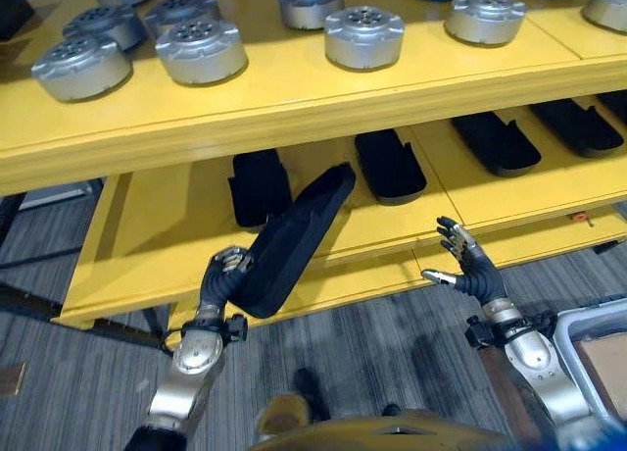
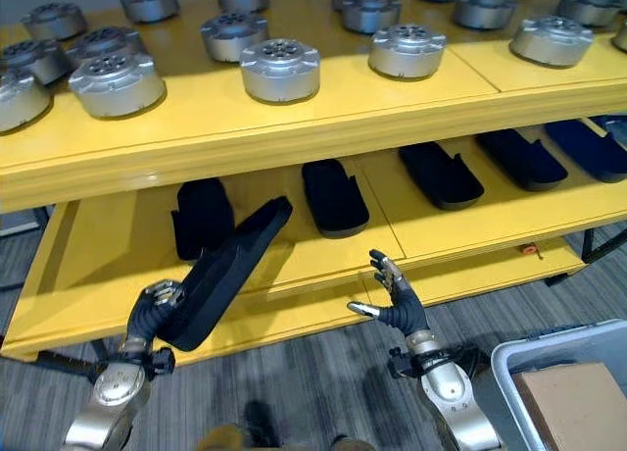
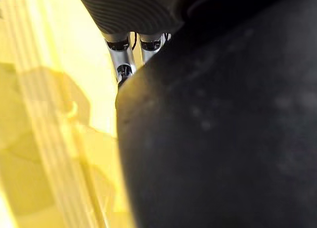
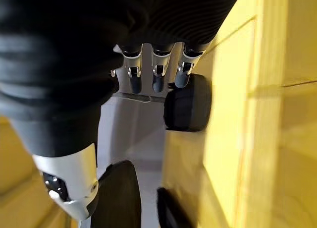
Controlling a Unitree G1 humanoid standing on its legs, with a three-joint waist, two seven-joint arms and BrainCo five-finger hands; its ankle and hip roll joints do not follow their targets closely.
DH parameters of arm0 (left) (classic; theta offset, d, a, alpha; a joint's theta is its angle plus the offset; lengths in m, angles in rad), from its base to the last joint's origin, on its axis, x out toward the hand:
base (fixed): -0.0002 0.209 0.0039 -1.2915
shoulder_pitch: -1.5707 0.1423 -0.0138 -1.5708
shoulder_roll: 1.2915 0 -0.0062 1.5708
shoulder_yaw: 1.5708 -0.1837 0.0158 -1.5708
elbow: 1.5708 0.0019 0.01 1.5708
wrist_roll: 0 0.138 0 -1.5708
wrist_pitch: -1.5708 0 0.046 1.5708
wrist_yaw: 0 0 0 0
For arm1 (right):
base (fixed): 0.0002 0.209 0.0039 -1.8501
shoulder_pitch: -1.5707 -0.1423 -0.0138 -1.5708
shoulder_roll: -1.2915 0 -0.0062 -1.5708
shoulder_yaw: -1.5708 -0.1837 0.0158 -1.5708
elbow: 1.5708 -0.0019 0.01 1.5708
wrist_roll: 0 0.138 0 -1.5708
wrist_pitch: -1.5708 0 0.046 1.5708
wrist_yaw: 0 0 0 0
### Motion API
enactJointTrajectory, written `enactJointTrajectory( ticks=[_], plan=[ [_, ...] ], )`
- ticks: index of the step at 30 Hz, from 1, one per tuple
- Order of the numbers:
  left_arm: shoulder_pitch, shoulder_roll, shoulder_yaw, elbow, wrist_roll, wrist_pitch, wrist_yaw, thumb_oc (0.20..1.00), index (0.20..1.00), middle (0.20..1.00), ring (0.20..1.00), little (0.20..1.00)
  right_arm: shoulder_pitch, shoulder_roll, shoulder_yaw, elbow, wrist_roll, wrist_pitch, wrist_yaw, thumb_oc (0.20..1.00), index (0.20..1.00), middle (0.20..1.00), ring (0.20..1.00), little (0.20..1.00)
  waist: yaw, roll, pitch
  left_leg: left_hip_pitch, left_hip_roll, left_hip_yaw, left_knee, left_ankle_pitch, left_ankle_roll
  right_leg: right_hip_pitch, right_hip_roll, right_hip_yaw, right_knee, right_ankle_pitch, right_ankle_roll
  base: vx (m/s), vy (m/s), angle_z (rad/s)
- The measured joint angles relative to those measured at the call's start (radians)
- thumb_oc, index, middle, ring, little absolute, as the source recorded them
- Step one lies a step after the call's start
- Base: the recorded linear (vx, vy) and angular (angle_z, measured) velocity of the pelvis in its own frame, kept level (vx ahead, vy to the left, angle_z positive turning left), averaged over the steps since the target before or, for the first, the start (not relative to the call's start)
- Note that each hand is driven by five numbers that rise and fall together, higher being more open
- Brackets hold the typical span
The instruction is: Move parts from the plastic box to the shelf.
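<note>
Black part (image 1: 294, 240) gripped at near end in my left hand (image 1: 223, 279), angled up toward lower shelf (image 1: 147, 245) for sliding in beside others. Right hand (image 1: 468, 265) empty, fingers spread, near shelf edge.

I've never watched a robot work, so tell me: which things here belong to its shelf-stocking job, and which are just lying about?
Part of the job:
- long black part, held in the left hand
- yellow shelf
- black parts already on the lower shelf
- plastic box
- right hand, open and empty

Just lying about:
- silver round parts on the upper shelf
- cardboard piece in the box
</note>
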Motion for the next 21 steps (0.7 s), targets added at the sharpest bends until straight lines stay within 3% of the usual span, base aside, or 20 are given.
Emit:
enactJointTrajectory(
  ticks=[1, 4, 5, 7, 8, 9, 10, 11, 12, 13, 16, 17, 18, 21],
  plan=[
    [0.004, -0.01, -0.005, 0.002, -0.001, 0.0, 0.001, 0.2, 0.2, 0.2, 0.2, 0.2, -0.007, -0.003, -0.003, 0.005, 0.001, -0.003, -0.014, 1.0, 1.0, 1.0, 1.0, 1.0, -0.01, 0.025, 0.005, 0.041, 0.001, -0.044, -0.048, 0.028, -0.004, -0.011, -0.015, 0.012, 0.038, -0.015, 0.017, 0.01, 0.286, -0.08],
    [0.008, 0.031, 0.01, 0.0, -0.058, -0.023, 0.003, 0.2, 0.2, 0.2, 0.2, 0.2, -0.016, 0.011, 0.009, 0.006, 0.002, -0.001, -0.001, 1.0, 1.0, 1.0, 1.0, 1.0, 0.011, -0.016, 0.025, 0.036, -0.053, -0.095, -0.052, 0.038, -0.004, -0.071, -0.099, 0.052, 0.103, -0.018, 0.03, 0.0, 0.223, -0.42],
    [0.008, 0.042, 0.019, 0.002, -0.071, -0.028, 0.004, 0.2, 0.2, 0.2, 0.2, 0.2, -0.01, 0.02, 0.013, 0.006, 0.004, 0.0, -0.001, 1.0, 1.0, 1.0, 1.0, 1.0, 0.005, -0.033, 0.035, 0.03, -0.029, -0.09, -0.027, -0.002, 0.0, -0.068, -0.11, 0.053, 0.1, -0.011, 0.038, -0.02, 0.256, -0.14],
    [0.003, 0.046, 0.009, 0.011, -0.078, -0.037, 0.021, 0.2, 0.2, 0.2, 0.2, 0.2, 0.006, 0.021, 0.016, 0.008, 0.02, -0.003, 0.004, 1.0, 1.0, 1.0, 1.0, 1.0, -0.008, -0.036, 0.034, 0.039, 0.069, -0.135, -0.034, 0.005, -0.035, -0.077, -0.129, 0.058, 0.134, -0.016, 0.047, -0.07, 0.254, 0.02],
    [-0.004, 0.038, -0.004, 0.028, -0.078, -0.049, 0.023, 0.2, 0.2, 0.2, 0.2, 0.2, 0.009, 0.017, 0.012, 0.008, 0.021, -0.007, 0.009, 1.0, 1.0, 1.0, 1.0, 1.0, -0.014, -0.033, 0.034, 0.035, 0.109, -0.156, -0.042, 0.039, -0.037, -0.098, -0.155, 0.067, 0.164, -0.021, 0.057, -0.1, 0.274, -0.08],
    [-0.004, 0.024, -0.011, 0.034, -0.079, -0.051, 0.023, 0.2, 0.2, 0.2, 0.2, 0.2, 0.011, -0.009, 0.01, 0.005, 0.02, -0.012, 0.01, 1.0, 1.0, 1.0, 1.0, 1.0, -0.015, -0.019, 0.029, 0.042, 0.124, -0.15, -0.059, 0.13, -0.009, -0.135, -0.172, 0.079, 0.209, -0.033, 0.096, -0.08, 0.298, -0.15],
    [-0.009, 0.005, -0.016, 0.043, -0.079, -0.055, 0.023, 0.2, 0.2, 0.2, 0.2, 0.2, 0.008, -0.041, 0.008, 0.002, 0.014, -0.019, 0.007, 1.0, 1.0, 1.0, 1.0, 1.0, -0.017, -0.002, 0.035, 0.049, 0.11, -0.145, -0.075, 0.176, -0.039, -0.181, -0.212, 0.105, 0.269, -0.035, 0.14, -0.05, 0.297, -0.16],
    [-0.02, 0.001, -0.016, 0.055, -0.079, -0.055, 0.024, 0.2, 0.2, 0.2, 0.2, 0.2, 0.006, -0.036, 0.012, 0.005, 0.007, -0.019, -0.001, 1.0, 1.0, 1.0, 1.0, 1.0, -0.016, 0.003, 0.04, 0.05, 0.084, -0.105, -0.096, 0.149, -0.022, -0.228, -0.241, 0.096, 0.318, -0.028, 0.154, -0.01, 0.303, -0.05],
    [-0.03, 0.003, -0.015, 0.065, -0.081, -0.056, 0.025, 0.2, 0.2, 0.2, 0.2, 0.2, 0.005, -0.028, 0.024, 0.005, -0.005, -0.019, -0.014, 1.0, 1.0, 1.0, 1.0, 1.0, -0.013, 0.002, 0.042, 0.048, 0.075, -0.089, -0.119, 0.147, -0.019, -0.26, -0.232, 0.089, 0.357, -0.063, 0.163, 0.01, 0.254, 0.1],
    [-0.038, 0.008, -0.013, 0.077, -0.089, -0.058, 0.026, 0.2, 0.2, 0.2, 0.2, 0.2, -0.002, -0.03, 0.042, 0.006, -0.007, -0.019, -0.02, 1.0, 1.0, 1.0, 1.0, 1.0, -0.006, -0.001, 0.043, 0.051, 0.07, -0.094, -0.139, 0.146, -0.02, -0.259, -0.208, 0.076, 0.355, -0.077, 0.123, 0.02, 0.257, 0.33],
    [-0.025, 0.007, -0.015, 0.082, -0.108, -0.068, 0.02, 0.2, 0.2, 0.2, 0.2, 0.2, -0.029, -0.022, 0.042, 0.049, -0.013, -0.019, -0.046, 1.0, 1.0, 1.0, 1.0, 1.0, 0.012, 0.018, 0.051, 0.086, 0.055, -0.092, -0.164, 0.114, -0.03, -0.227, -0.222, 0.075, 0.341, -0.061, 0.139, 0.01, 0.269, 0.23],
    [-0.011, 0.005, -0.016, 0.074, -0.107, -0.08, 0.013, 0.2, 0.2, 0.2, 0.2, 0.2, -0.037, -0.031, 0.033, 0.058, -0.023, -0.019, -0.064, 1.0, 1.0, 1.0, 1.0, 1.0, 0.014, 0.048, 0.053, 0.091, 0.061, -0.082, -0.164, 0.04, -0.032, -0.217, -0.214, 0.06, 0.355, -0.07, 0.146, -0.01, 0.262, 0.33],
    [0.008, 0.006, -0.016, 0.064, -0.107, -0.08, -0.001, 0.2, 0.2, 0.2, 0.2, 0.2, -0.03, -0.025, 0.033, 0.06, -0.036, -0.017, -0.091, 1.0, 1.0, 1.0, 1.0, 1.0, 0.022, 0.044, 0.058, 0.081, 0.053, -0.076, -0.161, 0.033, -0.062, -0.216, -0.226, 0.064, 0.361, -0.072, 0.146, -0.03, 0.374, 0.37],
    [0.015, 0.012, -0.017, 0.059, -0.107, -0.079, -0.012, 0.2, 0.2, 0.2, 0.2, 0.2, -0.014, -0.017, 0.02, 0.057, -0.042, -0.017, -0.103, 1.0, 1.0, 1.0, 1.0, 1.0, 0.024, 0.033, 0.055, 0.064, 0.041, -0.073, -0.153, 0.034, -0.063, -0.213, -0.228, 0.073, 0.339, -0.048, 0.144, -0.02, 0.247, 0.2]
  ],
)
